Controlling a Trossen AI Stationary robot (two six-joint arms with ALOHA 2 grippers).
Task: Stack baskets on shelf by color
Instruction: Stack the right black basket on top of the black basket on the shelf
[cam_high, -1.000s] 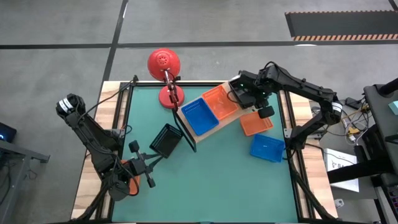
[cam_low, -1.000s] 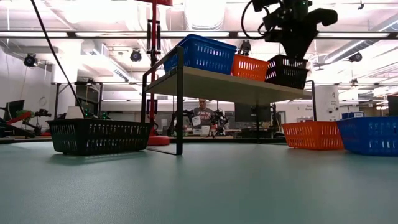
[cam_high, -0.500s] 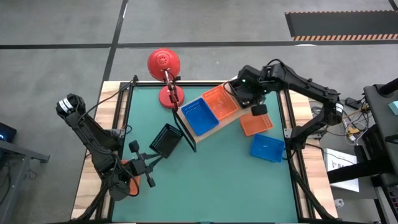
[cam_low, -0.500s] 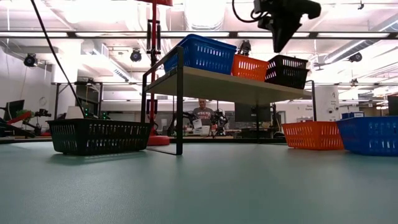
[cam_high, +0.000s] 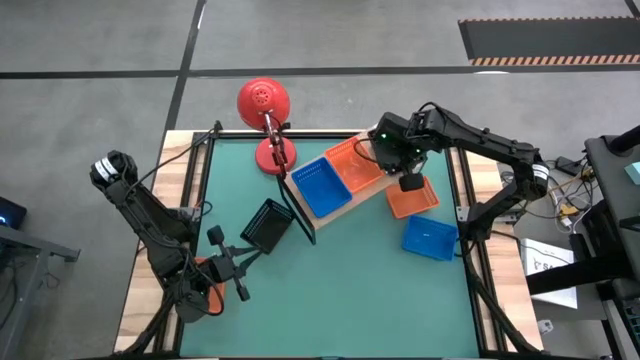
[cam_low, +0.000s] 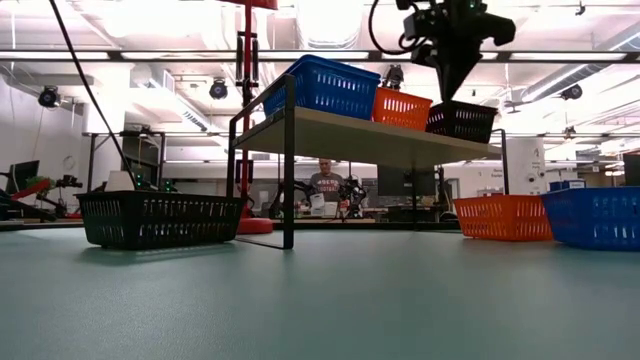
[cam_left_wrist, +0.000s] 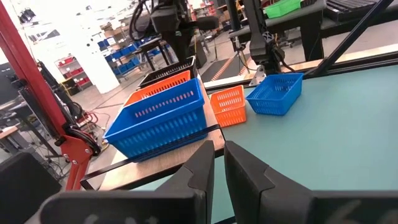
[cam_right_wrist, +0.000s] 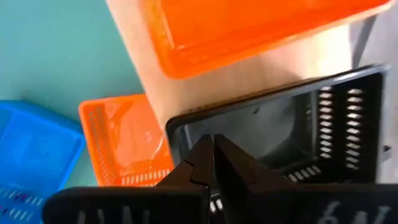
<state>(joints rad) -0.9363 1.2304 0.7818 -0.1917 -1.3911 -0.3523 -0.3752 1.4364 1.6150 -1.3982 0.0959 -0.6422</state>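
The wooden shelf (cam_low: 370, 135) carries a blue basket (cam_low: 322, 88), an orange basket (cam_low: 402, 108) and a black basket (cam_low: 462, 122) side by side. My right gripper (cam_low: 453, 95) is shut and points down at the black basket; in the high view the arm (cam_high: 398, 158) hides that basket. Another black basket (cam_high: 267, 225) rests on the green mat left of the shelf. An orange basket (cam_high: 412, 198) and a blue basket (cam_high: 430, 238) lie on the mat to its right. My left gripper (cam_high: 250, 258) waits shut near the black basket on the mat, holding nothing. My right gripper comes from above with its shut fingertips (cam_right_wrist: 210, 149) just inside the black basket's rim (cam_right_wrist: 186, 127), at the wall that faces the orange basket on the shelf. It seems to press down there. The basket sits on the shelf board.
A round red lamp (cam_high: 263, 100) stands at the far edge behind the shelf's left end. The shelf's black wire legs (cam_low: 289, 165) stand on the mat. The near half of the mat (cam_high: 340, 300) has free room.
My right gripper has let go of the black basket and risen. It has then shut, shifted a little toward the table's left and come back down onto the basket. The basket's top now sits lower on the shelf in the low view.
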